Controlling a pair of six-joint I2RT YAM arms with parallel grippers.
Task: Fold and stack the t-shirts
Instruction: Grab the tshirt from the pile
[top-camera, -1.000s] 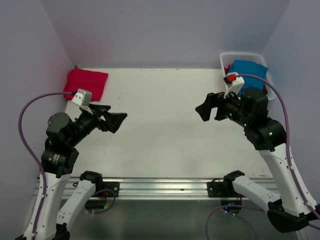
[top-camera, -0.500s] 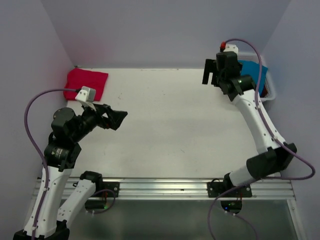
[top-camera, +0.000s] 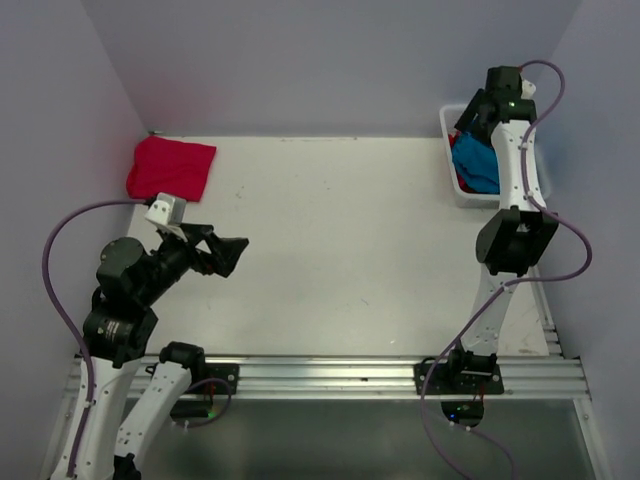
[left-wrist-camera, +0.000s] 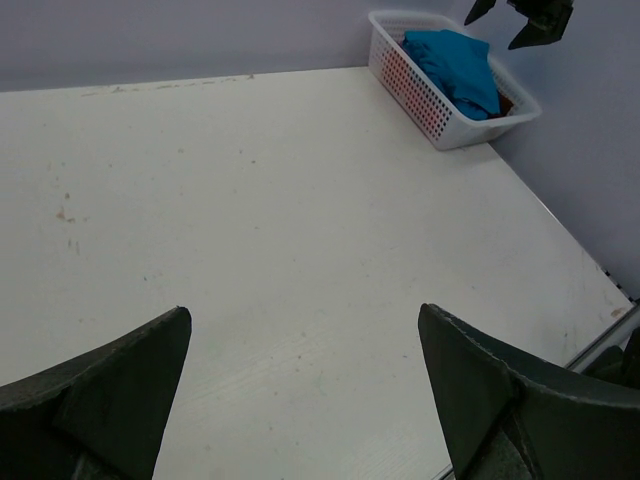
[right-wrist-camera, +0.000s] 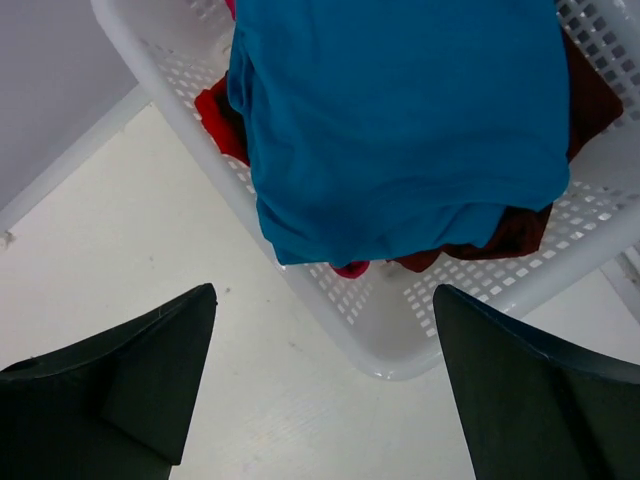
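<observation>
Item: teal-blue t-shirt (right-wrist-camera: 400, 110), top of the heap in the white mesh basket (right-wrist-camera: 400, 350) at the far right corner of the worktop (top-camera: 330, 230). A maroon t-shirt (right-wrist-camera: 590, 90) lies under it. A folded pinkish-red t-shirt (top-camera: 170, 167) sits at the far left corner, well apart. Right claw (right-wrist-camera: 320, 330): spread wide, holding nothing, hovering above the basket's near-left rim. Left claw (left-wrist-camera: 305, 330): equally wide, empty, high over the near left of the worktop. Step in hand, as judged: first pick from the basket. Bring your right claw further over the middle of the teal mound before descending, so neither finger catches the mesh wall. Pinch a raised fold of the top layer only, and lift straight up so the maroon cloth is not dragged out. Orientation: the teal shirt is bundled, its long axis running with the basket's length, far to near, one edge drooping to the left wall. No collar or sleeve is visible, so you cannot tell where the neck points.
</observation>
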